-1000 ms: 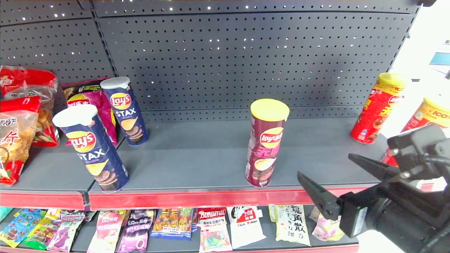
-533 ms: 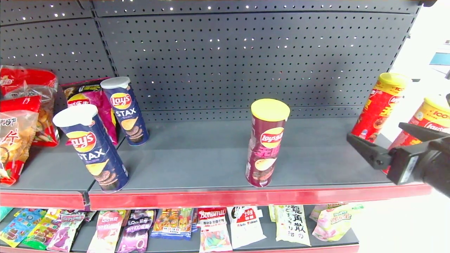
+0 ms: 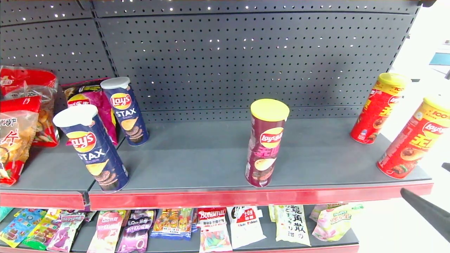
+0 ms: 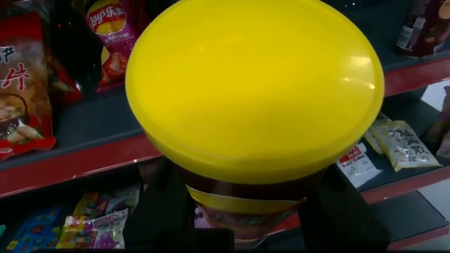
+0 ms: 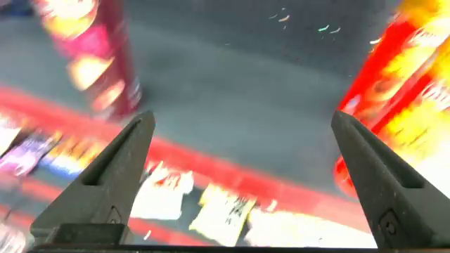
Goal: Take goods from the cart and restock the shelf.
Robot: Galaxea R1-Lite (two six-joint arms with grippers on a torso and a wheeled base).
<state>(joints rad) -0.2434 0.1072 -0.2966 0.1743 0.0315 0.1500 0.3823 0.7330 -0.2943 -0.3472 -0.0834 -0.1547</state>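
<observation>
The left gripper point(image 4: 249, 214) grips a yellow-lidded can point(image 4: 253, 84) by its body, out in front of the shelf point(image 3: 197, 154)'s red front edge, probably held upright so it can be set down standing. The right gripper point(image 5: 239, 183) hangs with jaws wide and nothing between them, off the right front corner beside a red can point(image 3: 409, 138). A purple can point(image 3: 265, 142) stands mid-shelf near the front edge, likely where the row starts.

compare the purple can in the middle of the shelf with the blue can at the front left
The purple can has a yellow lid; the blue can has a white one. The purple can stands alone mid-shelf, while the blue can has a second blue can close behind it. Both are tall tubes standing on end near the shelf's red front edge.
</observation>
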